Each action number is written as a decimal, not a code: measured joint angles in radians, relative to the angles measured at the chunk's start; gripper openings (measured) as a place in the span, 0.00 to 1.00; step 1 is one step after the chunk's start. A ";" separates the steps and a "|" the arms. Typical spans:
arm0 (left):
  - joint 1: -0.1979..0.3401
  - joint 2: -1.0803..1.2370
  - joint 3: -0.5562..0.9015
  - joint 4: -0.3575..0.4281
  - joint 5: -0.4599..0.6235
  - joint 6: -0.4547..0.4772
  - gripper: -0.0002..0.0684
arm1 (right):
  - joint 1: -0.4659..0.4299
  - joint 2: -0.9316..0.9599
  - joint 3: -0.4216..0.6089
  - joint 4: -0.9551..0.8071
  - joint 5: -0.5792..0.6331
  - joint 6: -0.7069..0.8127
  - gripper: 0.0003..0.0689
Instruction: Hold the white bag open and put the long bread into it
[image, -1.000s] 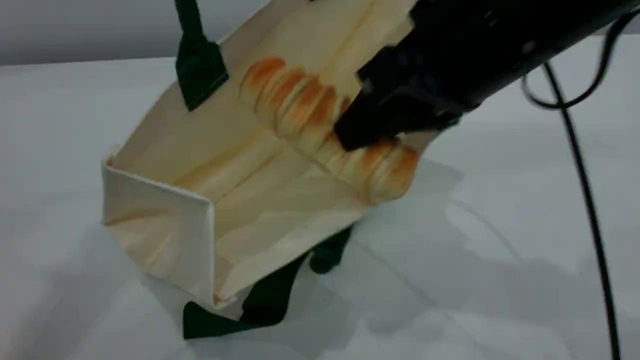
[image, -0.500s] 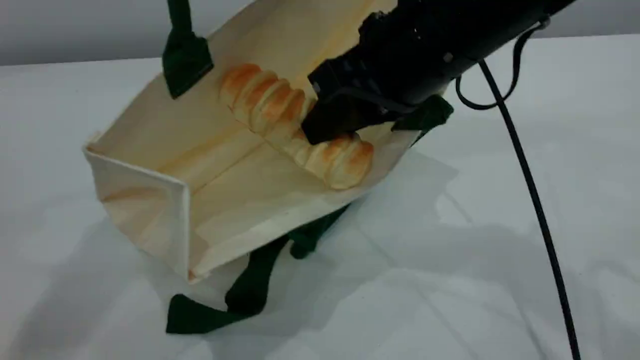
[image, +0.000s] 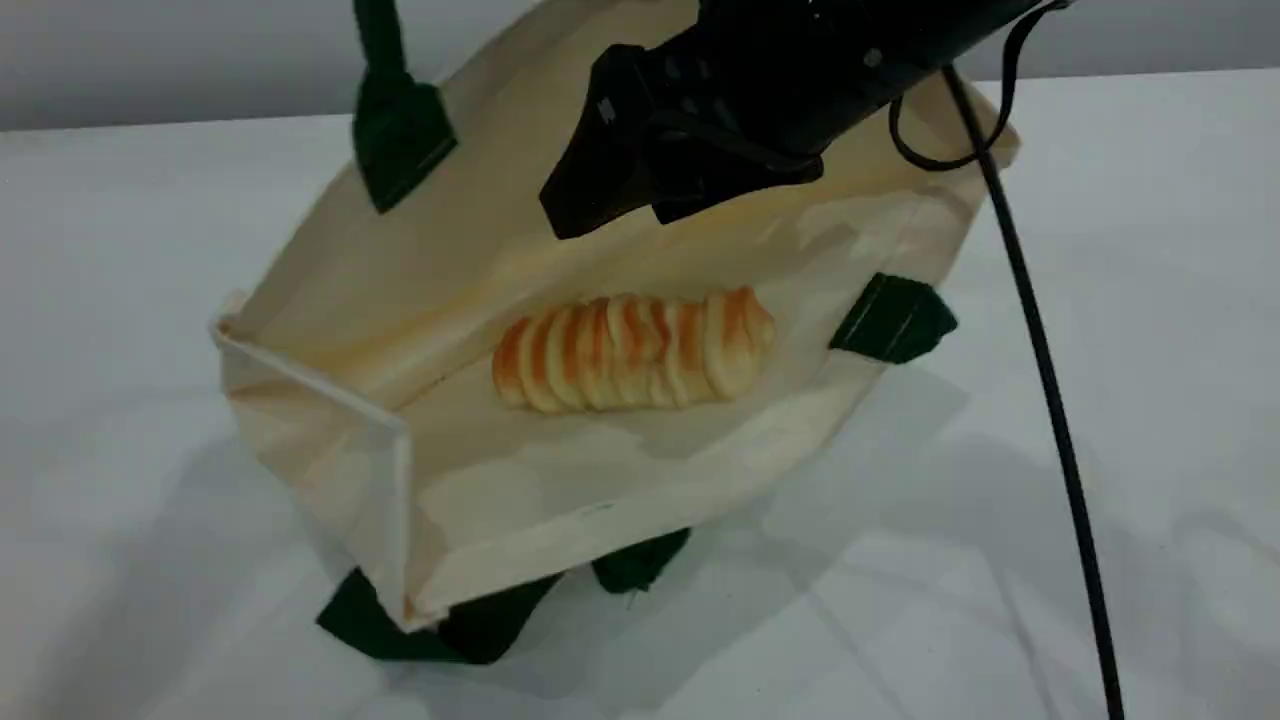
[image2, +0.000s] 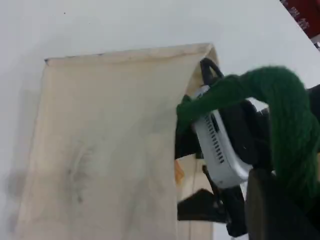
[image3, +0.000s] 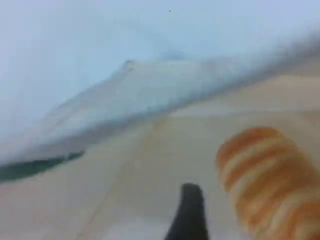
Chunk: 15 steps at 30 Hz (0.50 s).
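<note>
**Long bread** (image: 630, 350): lies on its side inside the white bag (image: 400, 290), on the lower panel, between the folded bottom and the open mouth. Nothing touches it. The right wrist view agrees: the loaf rests on cream cloth, with a fingertip beside it and clear of it.

**Right gripper** (image: 622, 208): fingers spread, nothing held. It hangs above the loaf, inside the mouth and under the raised upper panel.

**Left gripper** (image2: 272, 212): closed on the green rope handle (image2: 280, 95). The pull lifts the upper panel and props the mouth open.

**Judgement:** placement looks done, so the step in hand is the exit.
- The right gripper should back out along the line of the mouth, clear of the upper panel and of the green tab (image: 893, 318) at the rim.
- The left hold should not slacken until the arm is out, or the panel may drop onto it.
- A knock on the lower panel could roll the loaf toward the mouth and onto the table (image: 1180, 300).
</note>
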 joint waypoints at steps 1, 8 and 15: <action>0.000 0.000 0.000 0.001 0.000 0.005 0.12 | -0.002 0.000 0.000 -0.001 0.015 0.000 0.84; 0.001 0.000 0.000 0.081 0.000 0.005 0.12 | -0.064 -0.063 0.002 -0.122 0.139 0.074 0.82; 0.001 0.022 0.000 0.128 -0.001 0.002 0.12 | -0.167 -0.219 0.002 -0.182 0.259 0.147 0.81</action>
